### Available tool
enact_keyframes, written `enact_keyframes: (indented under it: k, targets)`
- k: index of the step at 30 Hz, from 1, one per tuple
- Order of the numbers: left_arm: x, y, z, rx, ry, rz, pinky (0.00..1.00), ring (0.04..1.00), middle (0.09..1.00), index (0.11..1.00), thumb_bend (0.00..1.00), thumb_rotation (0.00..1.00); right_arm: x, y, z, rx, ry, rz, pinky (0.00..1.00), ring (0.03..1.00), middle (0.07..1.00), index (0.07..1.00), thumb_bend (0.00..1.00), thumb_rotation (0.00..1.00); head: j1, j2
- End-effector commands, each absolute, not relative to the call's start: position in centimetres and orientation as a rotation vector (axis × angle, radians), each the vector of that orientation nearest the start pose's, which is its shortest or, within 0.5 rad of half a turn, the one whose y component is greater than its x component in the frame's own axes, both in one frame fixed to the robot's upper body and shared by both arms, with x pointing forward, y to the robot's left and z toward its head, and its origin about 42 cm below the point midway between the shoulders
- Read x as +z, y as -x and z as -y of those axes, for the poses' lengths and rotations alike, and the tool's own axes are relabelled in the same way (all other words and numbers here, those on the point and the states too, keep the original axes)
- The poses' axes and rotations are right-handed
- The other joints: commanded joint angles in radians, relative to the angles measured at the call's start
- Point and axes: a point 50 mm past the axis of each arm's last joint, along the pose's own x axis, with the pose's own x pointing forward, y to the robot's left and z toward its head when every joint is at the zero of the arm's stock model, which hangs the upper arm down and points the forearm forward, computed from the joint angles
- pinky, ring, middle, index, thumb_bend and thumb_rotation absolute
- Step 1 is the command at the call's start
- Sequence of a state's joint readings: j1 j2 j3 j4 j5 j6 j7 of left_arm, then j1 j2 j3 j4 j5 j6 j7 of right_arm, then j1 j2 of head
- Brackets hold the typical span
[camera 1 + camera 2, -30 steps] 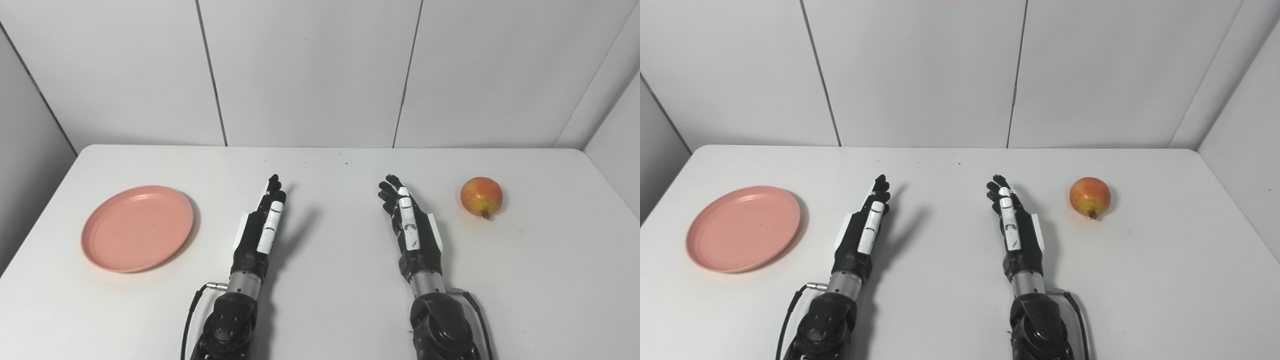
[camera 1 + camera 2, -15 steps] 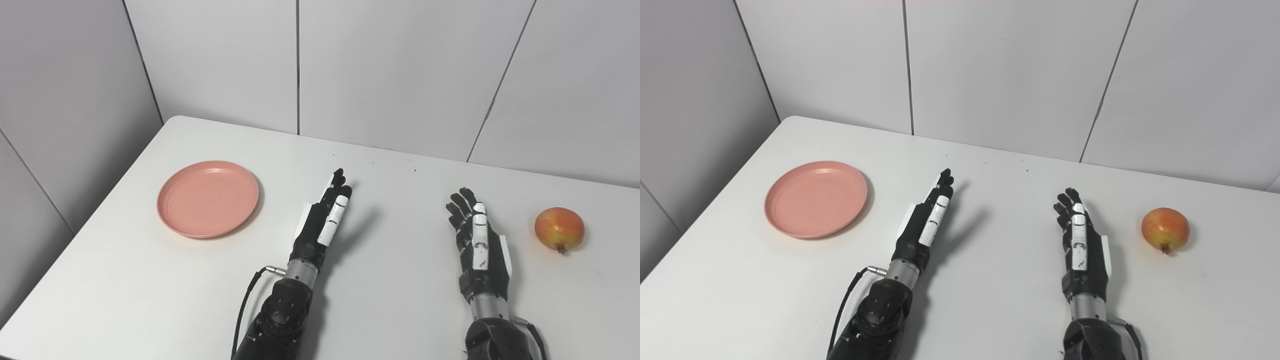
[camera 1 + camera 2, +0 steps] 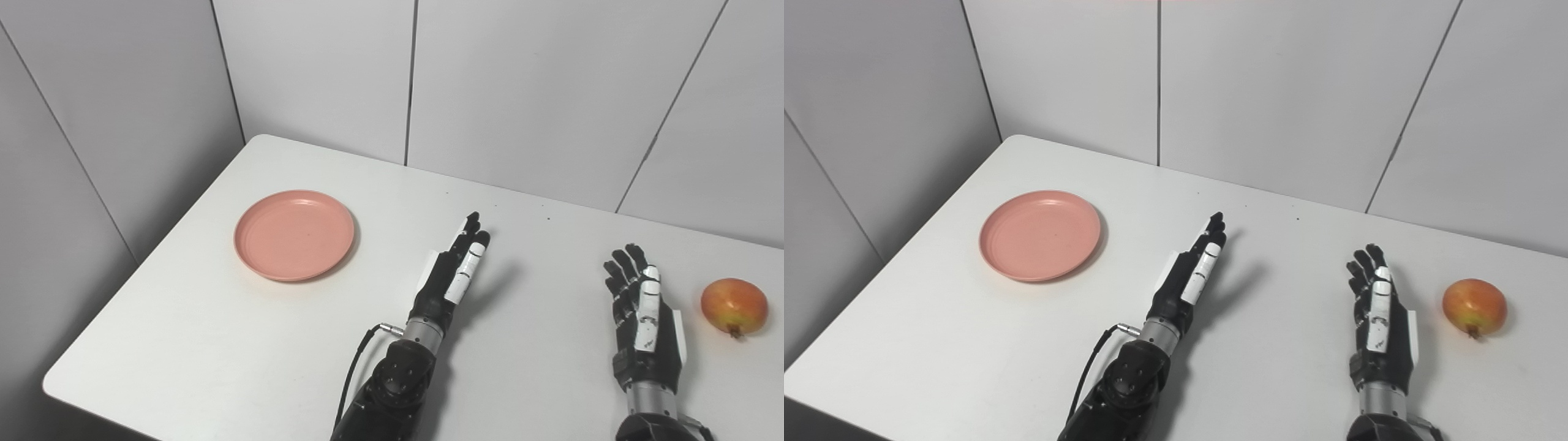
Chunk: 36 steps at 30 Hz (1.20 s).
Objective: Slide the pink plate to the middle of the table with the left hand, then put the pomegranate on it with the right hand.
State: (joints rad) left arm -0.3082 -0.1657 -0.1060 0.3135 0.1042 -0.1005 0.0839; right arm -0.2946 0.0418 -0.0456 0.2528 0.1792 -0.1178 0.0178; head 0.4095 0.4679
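One round pink plate (image 3: 294, 234), empty.

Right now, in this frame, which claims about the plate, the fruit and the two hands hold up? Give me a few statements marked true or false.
1. The plate is empty. True.
2. The left hand is touching the plate. False: it is apart from the plate, off to its right over bare table.
3. The pomegranate lies on the table to the right of the right hand. True.
4. The right hand holds the pomegranate. False: it is open and holds nothing.
5. The left hand is shut into a fist. False: its fingers are stretched out and it holds nothing.
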Motion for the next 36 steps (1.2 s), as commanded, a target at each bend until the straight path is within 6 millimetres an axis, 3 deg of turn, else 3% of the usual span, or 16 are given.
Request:
enact_keyframes:
  k: [1,10,20,24,30,36]
  targets:
    - [11.8,-36.6,-7.7,-0.167,0.024,0.106,1.0,1.0,1.0,0.998,0.57,1.0,11.4,-36.9,19.6,0.036,-0.211,0.159,0.96,0.901,0.896,0.9,0.6,0.9,0.007,-0.004]
    - [12.1,-36.8,-7.7,-0.152,0.009,0.136,1.0,1.0,0.993,0.986,0.57,1.0,11.1,-37.2,19.9,0.026,-0.205,0.166,0.95,0.891,0.888,0.89,0.62,0.89,0.008,-0.014]
    - [14.5,-37.6,-9.5,-0.083,0.066,0.207,0.96,0.947,0.948,0.942,0.55,1.0,11.2,-37.1,19.5,0.045,-0.211,0.166,0.97,0.901,0.898,0.903,0.61,0.9,0.004,-0.021]
    - [15.6,-37.9,-10.7,-0.05,0.06,0.237,0.95,0.924,0.922,0.911,0.56,1.0,11.3,-37.1,19.4,0.052,-0.204,0.166,0.98,0.909,0.904,0.91,0.57,0.93,0.001,-0.026]
    - [17.3,-38.1,-13.1,-0.014,0.083,0.263,0.93,0.893,0.892,0.886,0.61,1.0,11.2,-37.1,19.1,0.05,-0.204,0.162,0.97,0.894,0.893,0.898,0.59,0.9,-0.021,-0.024]
    - [20.0,-38.9,-15.2,0.043,0.082,0.333,0.88,0.857,0.858,0.848,0.63,1.0,11.2,-37.0,18.8,0.055,-0.19,0.165,0.96,0.897,0.894,0.902,0.55,0.95,-0.024,-0.025]
